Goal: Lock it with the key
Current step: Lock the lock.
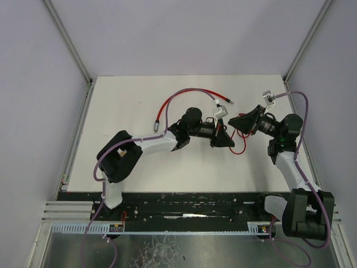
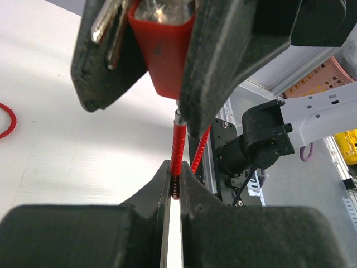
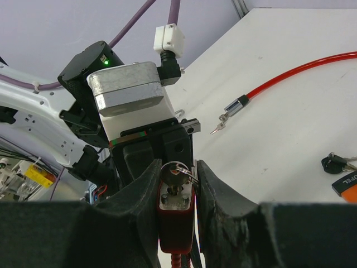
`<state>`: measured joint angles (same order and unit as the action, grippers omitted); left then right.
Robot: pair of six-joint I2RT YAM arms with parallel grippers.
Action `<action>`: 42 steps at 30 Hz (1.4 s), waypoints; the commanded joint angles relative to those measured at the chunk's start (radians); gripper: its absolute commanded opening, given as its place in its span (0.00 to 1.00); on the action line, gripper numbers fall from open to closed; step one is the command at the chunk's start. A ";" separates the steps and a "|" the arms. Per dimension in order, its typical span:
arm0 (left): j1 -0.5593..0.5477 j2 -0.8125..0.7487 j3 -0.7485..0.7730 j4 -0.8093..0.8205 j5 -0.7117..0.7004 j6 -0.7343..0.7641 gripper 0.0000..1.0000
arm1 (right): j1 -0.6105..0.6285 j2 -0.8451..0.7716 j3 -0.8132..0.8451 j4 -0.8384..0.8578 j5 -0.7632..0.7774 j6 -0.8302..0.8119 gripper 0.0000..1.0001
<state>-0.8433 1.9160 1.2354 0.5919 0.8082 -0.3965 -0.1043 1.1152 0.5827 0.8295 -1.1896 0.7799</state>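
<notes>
I have the left gripper [image 2: 174, 174] pinched closed on the red cable [image 2: 178, 142] just beside the lock body [image 3: 176, 219], which the right gripper [image 3: 177, 180] clamps, key [image 3: 179, 171] at its end, over the table [image 1: 128, 106], away from its edges.

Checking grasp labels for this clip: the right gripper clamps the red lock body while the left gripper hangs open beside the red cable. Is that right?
Not quite. The left gripper is not open: the left wrist view shows it shut on the red cable just below the red lock body. The rest holds: the right gripper clamps the red lock body.
</notes>
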 commanded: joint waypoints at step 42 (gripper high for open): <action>0.018 0.041 -0.078 0.707 -0.230 -0.451 0.00 | 0.089 0.000 -0.153 0.366 0.175 0.075 0.00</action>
<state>-0.8314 1.9640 1.1435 0.9970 0.7086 -0.7567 -0.0391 1.1080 0.4530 1.1755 -0.9783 0.8574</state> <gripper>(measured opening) 0.023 0.326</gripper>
